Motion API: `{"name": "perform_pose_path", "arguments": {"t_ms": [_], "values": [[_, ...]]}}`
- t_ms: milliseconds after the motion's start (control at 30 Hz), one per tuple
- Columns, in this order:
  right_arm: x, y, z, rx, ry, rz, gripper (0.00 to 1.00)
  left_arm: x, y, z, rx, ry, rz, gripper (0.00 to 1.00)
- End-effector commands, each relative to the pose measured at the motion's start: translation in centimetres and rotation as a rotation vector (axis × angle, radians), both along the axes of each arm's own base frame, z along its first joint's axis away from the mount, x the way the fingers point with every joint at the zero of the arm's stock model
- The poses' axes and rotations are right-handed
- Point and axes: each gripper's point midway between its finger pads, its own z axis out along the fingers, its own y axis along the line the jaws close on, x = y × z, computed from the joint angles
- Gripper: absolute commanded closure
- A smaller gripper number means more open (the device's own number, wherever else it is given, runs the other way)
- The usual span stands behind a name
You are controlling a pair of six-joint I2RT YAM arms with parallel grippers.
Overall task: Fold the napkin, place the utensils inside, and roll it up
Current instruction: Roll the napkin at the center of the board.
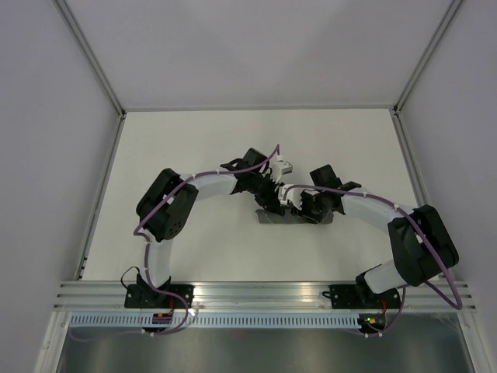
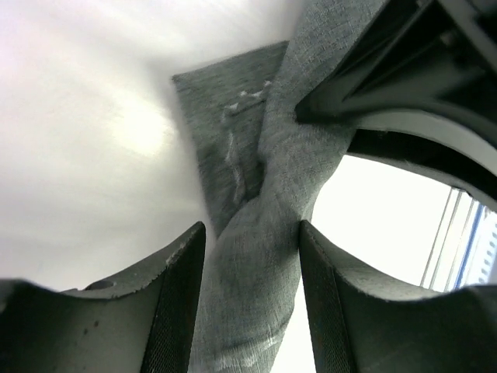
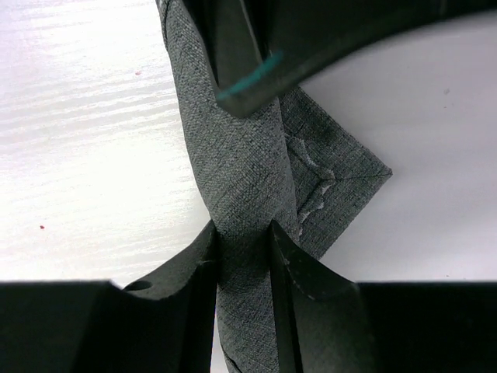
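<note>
The dark grey napkin [image 1: 295, 218] lies rolled into a narrow tube at the table's middle, with a flat corner flap showing the pale stitching [image 3: 334, 175]. My right gripper [image 1: 304, 208] [image 3: 242, 229] is shut on the roll [image 3: 241, 171] and squeezes it between its fingers. My left gripper [image 1: 272, 203] [image 2: 250, 233] straddles the same roll [image 2: 248, 295]. Its jaws stand apart, and a slit of light shows along one finger [image 2: 326, 295]. The flap also shows in the left wrist view [image 2: 225, 124]. The utensils are hidden.
The two grippers are close together over the roll, and each shows in the other's wrist view [image 2: 404, 70] [image 3: 241, 54]. A white table [image 1: 194, 148] is bounded by grey walls and an aluminium rail [image 1: 256, 291] at the near edge.
</note>
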Motion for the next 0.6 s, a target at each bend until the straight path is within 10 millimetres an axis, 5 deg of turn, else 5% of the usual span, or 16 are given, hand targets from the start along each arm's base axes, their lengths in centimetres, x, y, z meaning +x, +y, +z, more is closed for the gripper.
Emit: {"name": "perform_pose_path", "arguments": {"t_ms": [0,67,100,133,200,300,500,567], "values": [[-2.9,-1.5,-1.7,-0.047,0.182,0.021,0.73,3.4,-0.4,5.9,-0.119,-0.162,0.177,0.44],[-2.9,-1.4,-1.6,-0.042,0.211,0.031,0.73,4.9,0.3,6.8,-0.136,-0.244,0.282,0.44],[-2.9,-1.6,-2.0,-0.045,0.238,0.028,0.73,5.3,0.6,9.2,-0.177,-0.3,0.319,0.45],[-3.0,-1.5,-2.0,-0.037,0.255,0.034,0.73,5.0,1.6,8.7,-0.171,-0.304,0.365,0.47],[-2.7,-1.7,-2.1,-0.04,0.293,0.031,0.73,6.5,2.5,11.7,-0.25,-0.419,0.479,0.49],[-2.4,-1.8,-2.5,-0.04,0.354,0.032,0.74,5.6,4.2,14.8,-0.333,-0.538,0.563,0.48],[-1.6,-1.8,-3.0,-0.044,0.475,0.019,0.75,3.0,6.1,15.2,-0.275,-0.802,0.619,0.45],[-1.1,-1.8,-3.1,-0.045,0.506,0.009,0.75,2.8,6.6,17.2,-0.331,-0.875,0.68,0.43]]}}
